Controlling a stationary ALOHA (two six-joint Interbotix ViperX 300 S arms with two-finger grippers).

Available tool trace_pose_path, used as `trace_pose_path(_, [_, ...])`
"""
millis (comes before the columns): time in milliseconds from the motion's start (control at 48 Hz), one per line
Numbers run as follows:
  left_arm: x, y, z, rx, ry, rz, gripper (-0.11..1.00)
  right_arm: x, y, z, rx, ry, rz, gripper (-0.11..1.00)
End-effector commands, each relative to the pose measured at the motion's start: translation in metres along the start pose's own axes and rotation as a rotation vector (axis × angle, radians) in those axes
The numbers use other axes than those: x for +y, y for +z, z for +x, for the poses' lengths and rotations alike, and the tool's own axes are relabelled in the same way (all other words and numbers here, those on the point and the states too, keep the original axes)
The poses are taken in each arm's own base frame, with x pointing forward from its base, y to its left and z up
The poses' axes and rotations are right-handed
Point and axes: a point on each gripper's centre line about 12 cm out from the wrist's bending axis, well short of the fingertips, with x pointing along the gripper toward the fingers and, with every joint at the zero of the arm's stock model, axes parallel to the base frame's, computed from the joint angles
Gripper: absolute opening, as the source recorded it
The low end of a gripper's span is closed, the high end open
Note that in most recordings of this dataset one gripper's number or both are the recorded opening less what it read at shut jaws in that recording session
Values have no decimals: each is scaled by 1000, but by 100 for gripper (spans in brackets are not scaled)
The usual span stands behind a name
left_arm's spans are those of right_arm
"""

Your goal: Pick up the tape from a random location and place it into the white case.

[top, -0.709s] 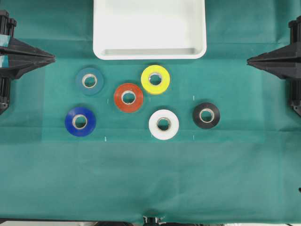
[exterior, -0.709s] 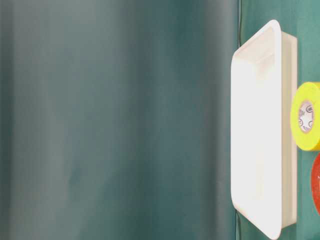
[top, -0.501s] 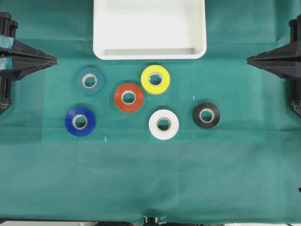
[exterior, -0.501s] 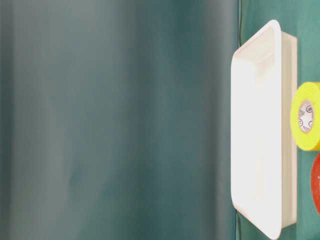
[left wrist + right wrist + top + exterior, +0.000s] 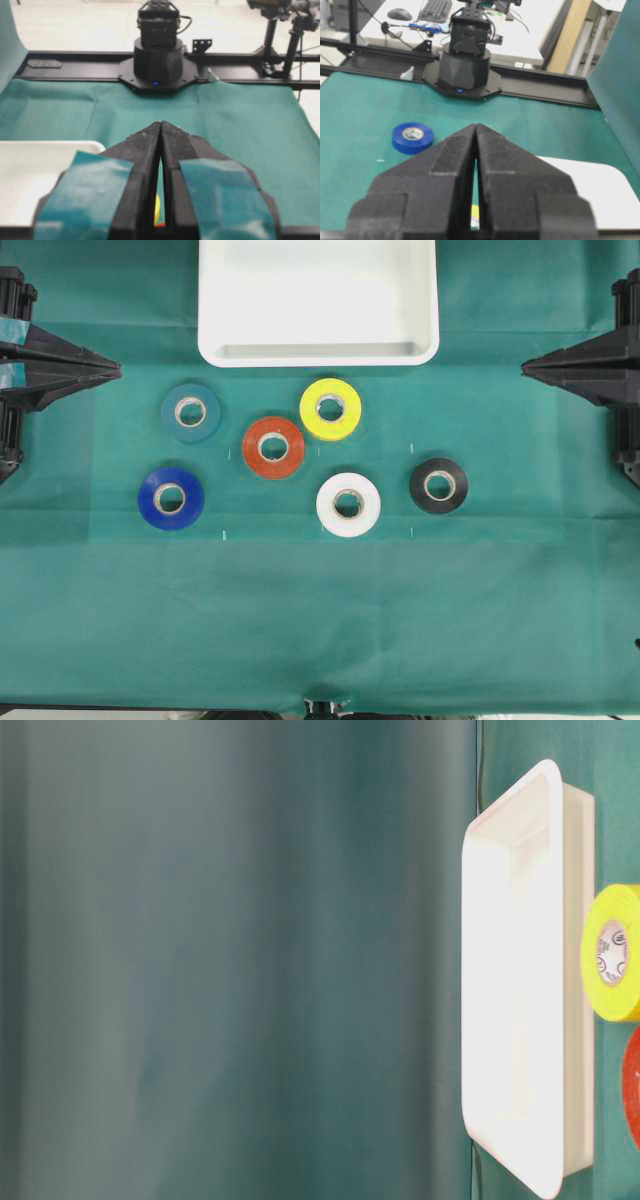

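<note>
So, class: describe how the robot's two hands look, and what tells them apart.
Both are black, wedge-shaped, with rough foam-like pads. The left hand carries teal tape patches on its fingers; the right hand is plain black.

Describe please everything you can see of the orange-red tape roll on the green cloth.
The orange-red tape roll is a flat ring with a pale inner core around an open middle. It lies flat on the green cloth, below the white tray, between the yellow roll and the dark blue roll. Nothing touches it; both grippers are far off at the table's sides. In the table-level view only its edge shows.
</note>
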Motion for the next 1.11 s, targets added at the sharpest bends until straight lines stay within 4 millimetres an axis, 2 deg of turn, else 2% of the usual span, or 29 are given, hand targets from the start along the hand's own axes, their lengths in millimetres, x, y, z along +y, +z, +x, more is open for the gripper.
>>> trace_pose_path(0, [-1, 3, 1, -9, -3, -2, 2, 0, 9, 3, -17, 0, 3, 0])
trace_pose_path(125, [-1, 5, 1, -17, -3, 0, 4, 0, 8, 3, -8, 0, 3, 0])
trace_pose_path(229, [-1, 7, 2, -21, -3, -2, 15, 0, 7, 3, -2, -2, 1, 0])
trace_pose_path(313, [-1, 8, 2, -26, -3, -8, 31, 0, 8, 3, -5, -2, 3, 0])
trace_pose_path(480, [-2, 9, 2, -31, -10, -10, 79, 0, 8, 3, -3, 0, 1, 0])
trace_pose_path(584, [-3, 9, 2, -27, -16, -8, 98, 0, 8, 3, -2, -2, 0, 0])
trace_pose_path(1084, [-3, 8, 2, -24, -16, -10, 98, 0, 8, 3, 5, 0, -3, 0])
